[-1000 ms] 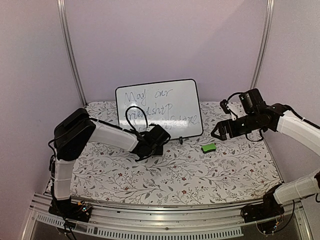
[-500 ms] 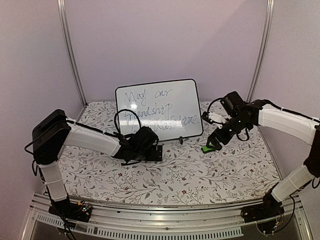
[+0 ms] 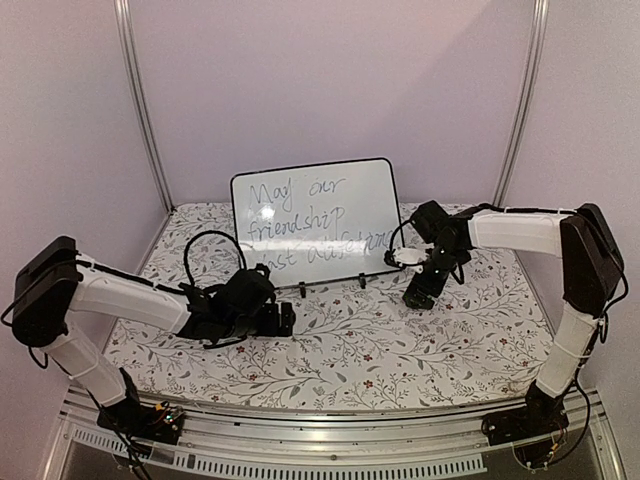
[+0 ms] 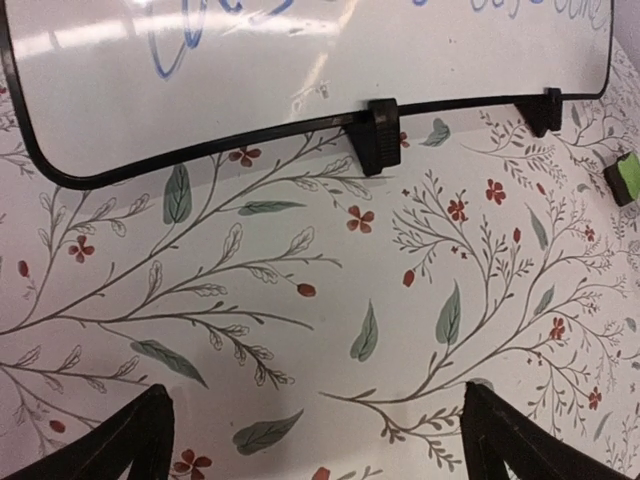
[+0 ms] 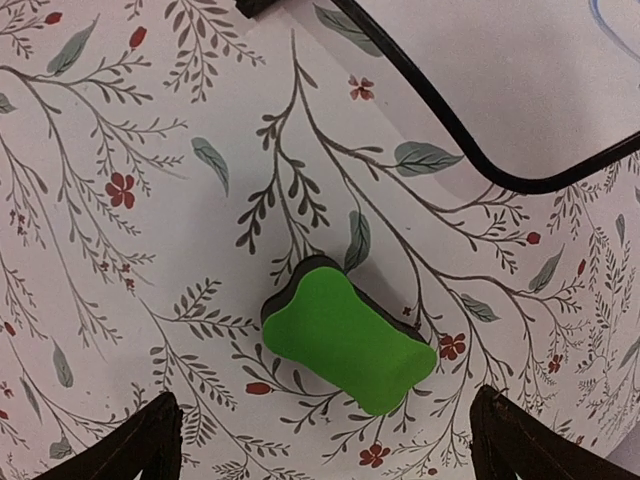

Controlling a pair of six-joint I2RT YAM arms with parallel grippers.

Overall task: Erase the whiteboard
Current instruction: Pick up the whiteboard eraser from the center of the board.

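The whiteboard (image 3: 315, 215) stands propped at the back of the table on black clip feet (image 4: 378, 135), with dark handwriting across it. Its lower edge (image 4: 300, 60) fills the top of the left wrist view, and one rounded corner (image 5: 520, 70) shows in the right wrist view. A green eraser block (image 5: 345, 340) lies flat on the cloth, just ahead of my right gripper (image 5: 330, 440), whose jaws stand open and empty on either side of it. The eraser (image 4: 625, 178) also appears small in the left wrist view. My right gripper (image 3: 420, 290) hides it from above. My left gripper (image 3: 283, 318) (image 4: 320, 440) is open, low over the cloth, in front of the board.
A floral tablecloth (image 3: 380, 340) covers the table. Metal posts (image 3: 140, 100) (image 3: 520, 100) rise at the back corners before purple walls. An aluminium rail (image 3: 330, 440) runs along the near edge by the arm bases.
My left gripper has opened and drawn back left and nearer, away from the board. My right arm has swung left and down until its open gripper hangs over the eraser.
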